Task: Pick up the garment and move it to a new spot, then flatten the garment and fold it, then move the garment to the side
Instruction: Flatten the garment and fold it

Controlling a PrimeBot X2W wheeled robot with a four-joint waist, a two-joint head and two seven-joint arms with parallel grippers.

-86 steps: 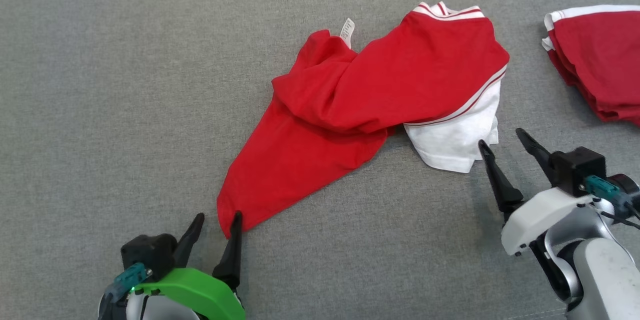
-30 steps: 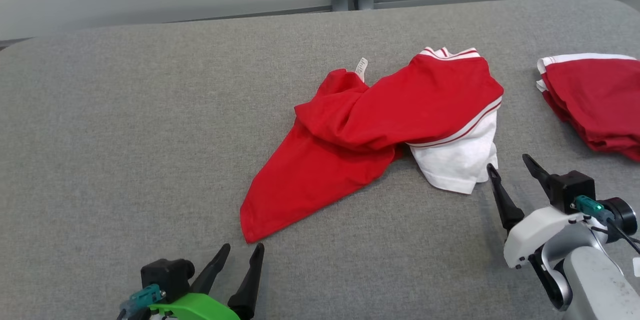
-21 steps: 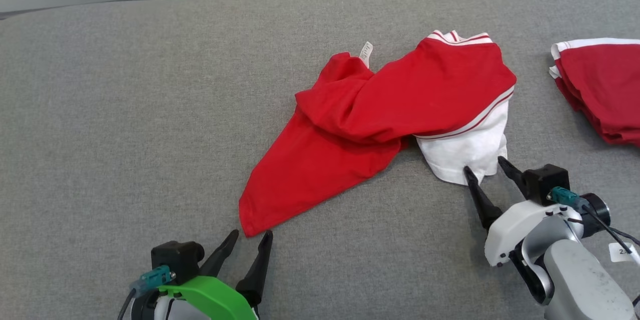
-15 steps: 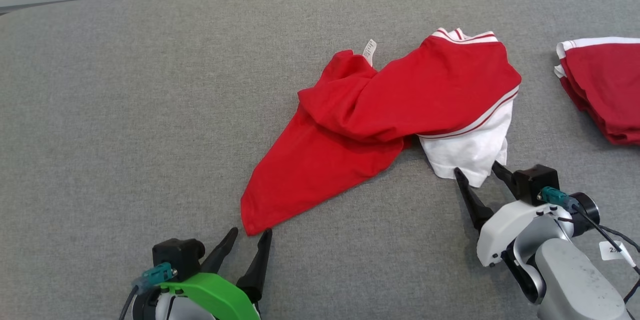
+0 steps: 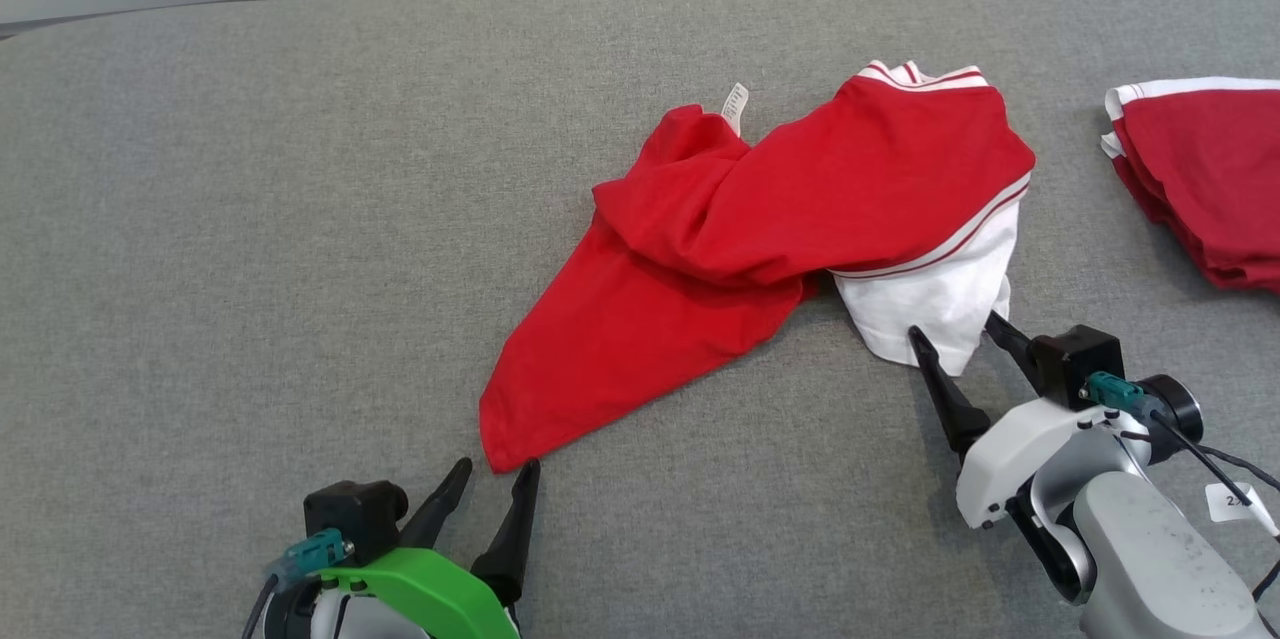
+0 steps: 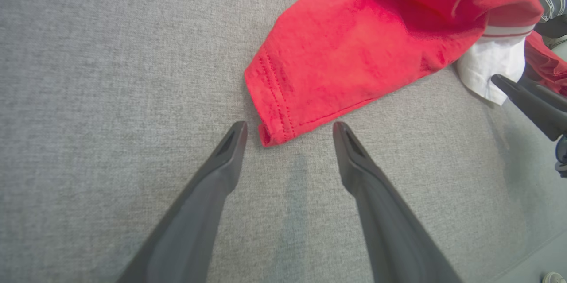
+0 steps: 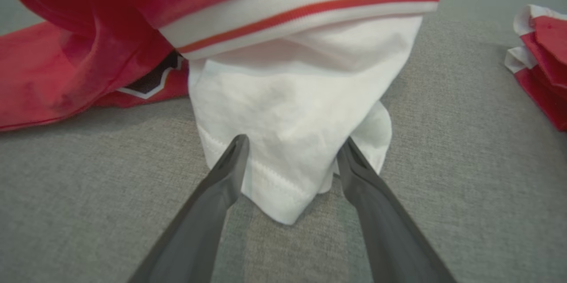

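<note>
Straddling the white sleeve (image 7: pixel 288 132) of the red jersey (image 5: pixel 800 189) mid-frame, the empty, wide-open right gripper (image 5: pixel 953 327) should sink deeper before pinching; the left gripper (image 5: pixel 499 465), equally spread, flanks the red corner (image 6: pixel 274 114).

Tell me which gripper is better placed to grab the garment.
Right, probably. The right gripper stands open with the white sleeve well between its jaws; the left gripper, open too, barely reaches the red hem corner.

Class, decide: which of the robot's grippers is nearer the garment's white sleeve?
Right. The right gripper, open, straddles the white sleeve at its tip; the left gripper, open, sits by the red hem corner, well away.
</note>
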